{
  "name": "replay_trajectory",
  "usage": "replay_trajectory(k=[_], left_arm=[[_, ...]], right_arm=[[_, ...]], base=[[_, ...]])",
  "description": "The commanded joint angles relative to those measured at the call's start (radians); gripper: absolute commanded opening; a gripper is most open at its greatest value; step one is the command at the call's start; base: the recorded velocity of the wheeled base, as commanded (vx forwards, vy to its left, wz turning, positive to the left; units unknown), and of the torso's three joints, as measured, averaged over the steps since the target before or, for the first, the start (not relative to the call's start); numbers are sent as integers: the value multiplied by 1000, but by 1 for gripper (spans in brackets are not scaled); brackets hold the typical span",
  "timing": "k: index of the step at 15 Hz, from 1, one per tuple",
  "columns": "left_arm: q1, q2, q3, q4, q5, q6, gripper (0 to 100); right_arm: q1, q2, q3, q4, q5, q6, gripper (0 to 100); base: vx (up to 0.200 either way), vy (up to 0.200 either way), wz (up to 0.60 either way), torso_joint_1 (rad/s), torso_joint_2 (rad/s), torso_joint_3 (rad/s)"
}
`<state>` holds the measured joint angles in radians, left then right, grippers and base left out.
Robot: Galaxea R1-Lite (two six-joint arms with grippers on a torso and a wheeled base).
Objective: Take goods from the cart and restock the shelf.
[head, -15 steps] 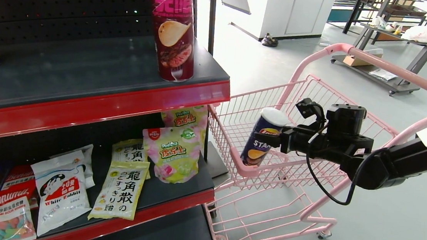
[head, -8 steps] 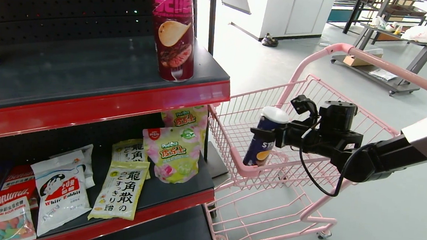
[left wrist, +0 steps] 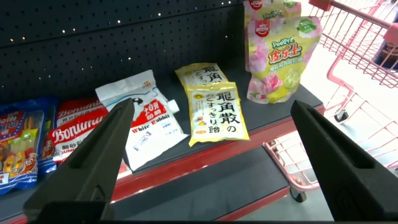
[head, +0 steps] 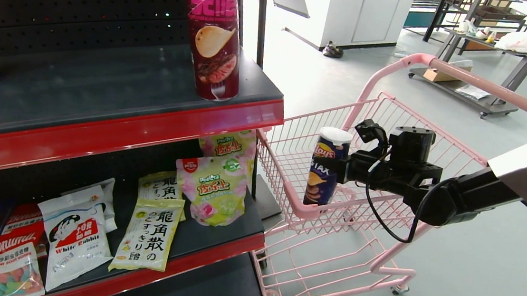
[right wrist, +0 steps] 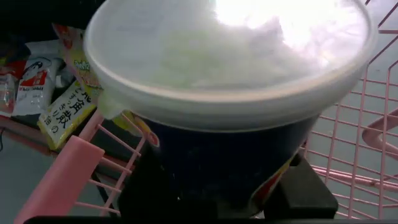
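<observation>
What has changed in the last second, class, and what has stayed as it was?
The right gripper, shut on the blue chip can, shifted slightly toward the shelf; the can went from tilted to nearly upright. The pink cart, the red can on the shelf and the snack bags stayed put.

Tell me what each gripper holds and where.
Right gripper holds the blue chip can by its upper body, below the lid; left gripper holds nothing.

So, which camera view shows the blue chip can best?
The head view: the blue chip can shows whole, roughly upright, in the right gripper, at the front rim of the pink cart. The right wrist view gives its white lid up close; the left wrist view, perhaps a dark sliver behind cart wires.
</observation>
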<state>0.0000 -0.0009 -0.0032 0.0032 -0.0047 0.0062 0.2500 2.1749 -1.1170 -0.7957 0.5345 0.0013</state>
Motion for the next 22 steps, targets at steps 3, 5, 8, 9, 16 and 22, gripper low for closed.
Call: replay_trajectory(k=[3,5,8,9,16,22], left_arm=[[0,1,0,0,0,0,100],[0,1,0,0,-1,0,100],[0,1,0,0,-1,0,100],[0,1,0,1,-1,-2,100],[0,1,0,1,-3,-2,100],[0,1,0,1,-6,-2,100]], right_arm=[[-1,-56,-6,10,-4,-1,0],[-9,-118,-17,16,-5,-1,0],[-17,-268,-72,153,-14,-1,0],[-17,-313,-89,194,-21,-1,0],[6,-661,92,299,-83,-7,0],[-18,-958,350,414,-94,-6,0]], base=[[0,0,0,0,0,0],[0,0,0,0,0,0],[0,0,0,0,0,0],[0,0,0,0,0,0],[0,0,0,0,0,0],[0,0,0,0,0,0]])
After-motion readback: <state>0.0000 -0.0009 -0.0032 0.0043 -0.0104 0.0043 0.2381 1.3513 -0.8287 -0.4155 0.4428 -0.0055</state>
